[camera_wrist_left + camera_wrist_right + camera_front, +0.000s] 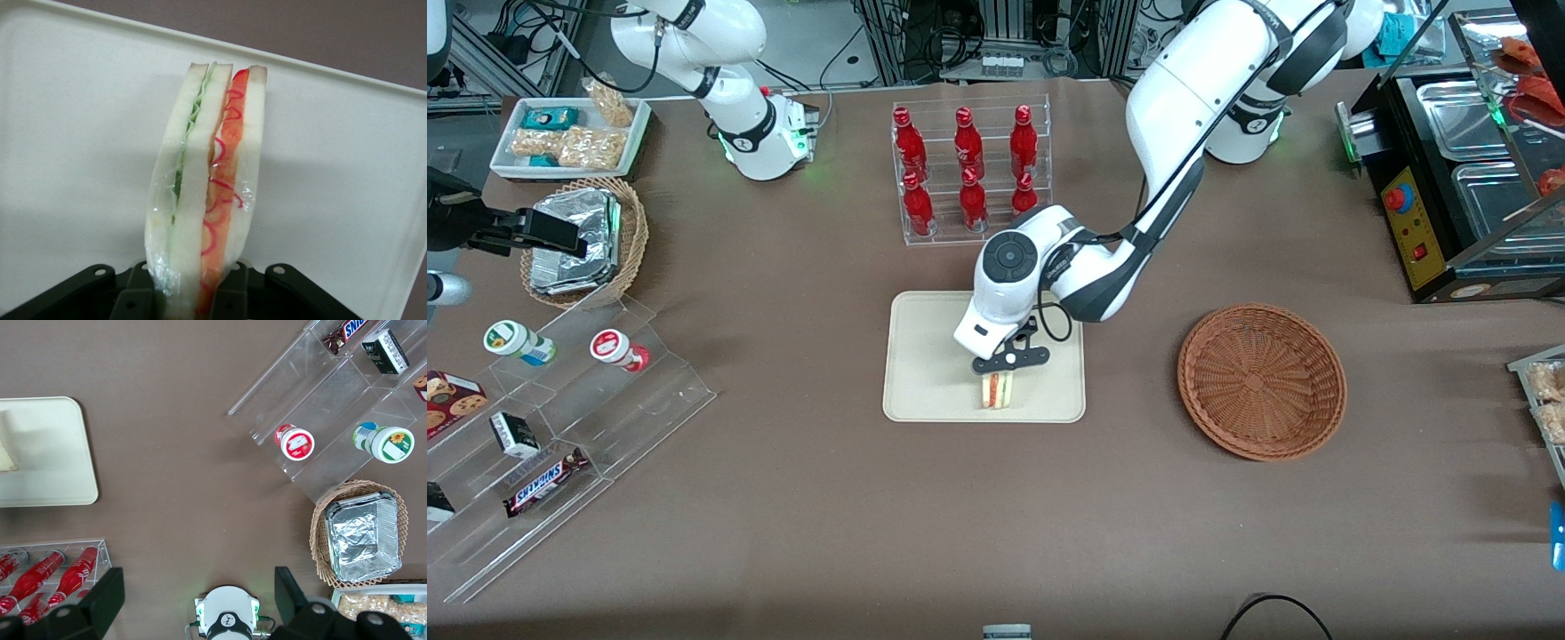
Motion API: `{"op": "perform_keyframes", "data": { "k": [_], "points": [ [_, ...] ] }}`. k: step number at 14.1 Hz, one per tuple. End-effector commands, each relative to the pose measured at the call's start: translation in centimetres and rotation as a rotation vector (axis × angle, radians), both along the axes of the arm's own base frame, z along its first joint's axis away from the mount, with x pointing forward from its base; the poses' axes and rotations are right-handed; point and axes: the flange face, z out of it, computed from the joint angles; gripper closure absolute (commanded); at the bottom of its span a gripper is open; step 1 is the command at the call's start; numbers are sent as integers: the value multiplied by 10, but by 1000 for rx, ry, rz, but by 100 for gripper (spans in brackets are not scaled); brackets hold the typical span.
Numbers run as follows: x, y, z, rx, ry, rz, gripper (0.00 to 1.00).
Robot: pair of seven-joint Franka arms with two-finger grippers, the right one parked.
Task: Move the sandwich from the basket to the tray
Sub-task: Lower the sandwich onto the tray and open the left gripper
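Brown table (800,498), tray (925,356), basket (1261,380), bottle rack (969,173), claw (997,384) over tray

A brown cloth-covered table (800,498) fills the scene, with cables and metal framing (978,36) along its upper edge.

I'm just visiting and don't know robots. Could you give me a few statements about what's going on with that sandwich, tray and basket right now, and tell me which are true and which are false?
1. The hand is over the tray. True.
2. The sandwich lies in the basket. False: it is over the tray, gripped by the hand, and nothing shows in the basket.
3. The hand's fingers are shut on the sandwich. True.
4. The sandwich lies flat on one bread face. False: it stands on edge, its filling layers showing.
5. The red bottles stand on the tray. False: they are in a clear rack, farther from the front camera than the tray.
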Motion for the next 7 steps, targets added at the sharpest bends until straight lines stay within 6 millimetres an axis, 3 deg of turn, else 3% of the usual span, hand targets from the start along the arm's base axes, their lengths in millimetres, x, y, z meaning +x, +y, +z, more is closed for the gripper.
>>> {"op": "perform_keyframes", "data": {
  "k": [1, 2, 4, 7],
  "points": [
    [3, -10, 2, 16, -23, 4, 30],
    [0, -15, 6, 26, -45, -19, 0],
    [2, -15, 8, 40, -73, -37, 0],
    [16, -8, 34, 20, -100, -12, 0]
  ]
}}
